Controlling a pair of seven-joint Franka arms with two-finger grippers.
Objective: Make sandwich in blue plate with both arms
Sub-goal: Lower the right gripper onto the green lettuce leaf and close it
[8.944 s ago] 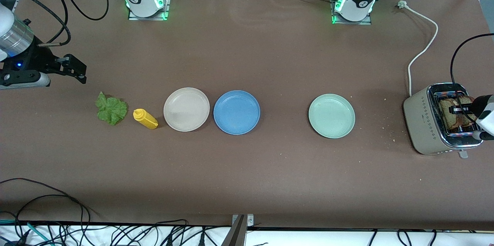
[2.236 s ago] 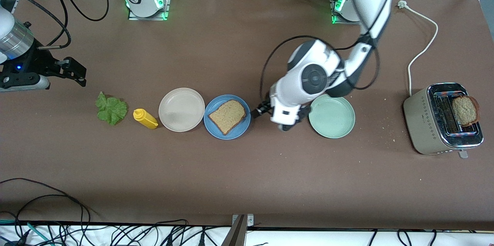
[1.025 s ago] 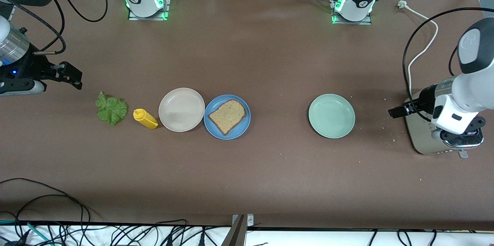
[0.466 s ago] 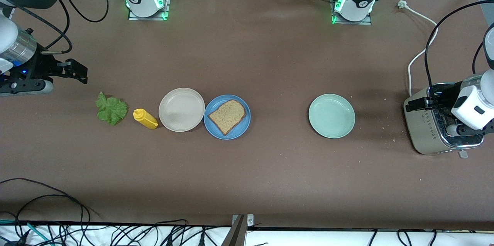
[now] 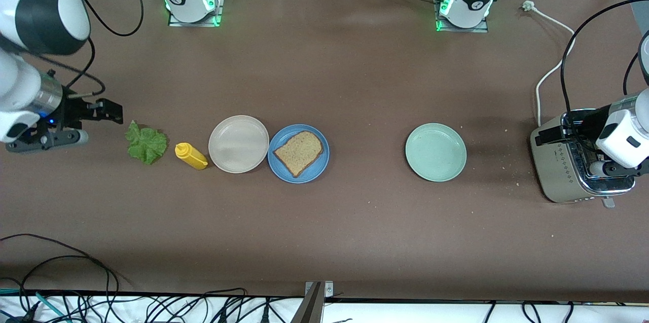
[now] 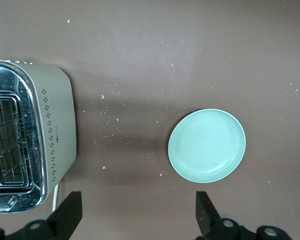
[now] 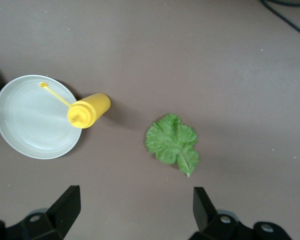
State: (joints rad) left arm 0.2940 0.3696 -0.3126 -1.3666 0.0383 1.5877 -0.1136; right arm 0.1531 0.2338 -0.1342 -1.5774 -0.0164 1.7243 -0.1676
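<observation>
In the front view, one bread slice (image 5: 298,152) is lying in the blue plate (image 5: 320,169) at mid-tabletop, between the beige plate (image 5: 238,143) and the mint plate (image 5: 435,152), while the right hand (image 5: 109,112) is hanging wide and empty by the lettuce leaf (image 5: 146,143), at about its ten o'clock, likely lining up the next layer. From the left wrist, the left hand (image 6: 139,212) is spreading wide over bare tabletop between the toaster (image 6: 27,135) and mint plate, probably heading for a second slice. From the right wrist, the lettuce is lying between the wide fingers (image 7: 66,204), the mustard bottle (image 7: 89,110) at its ten o'clock.
</observation>
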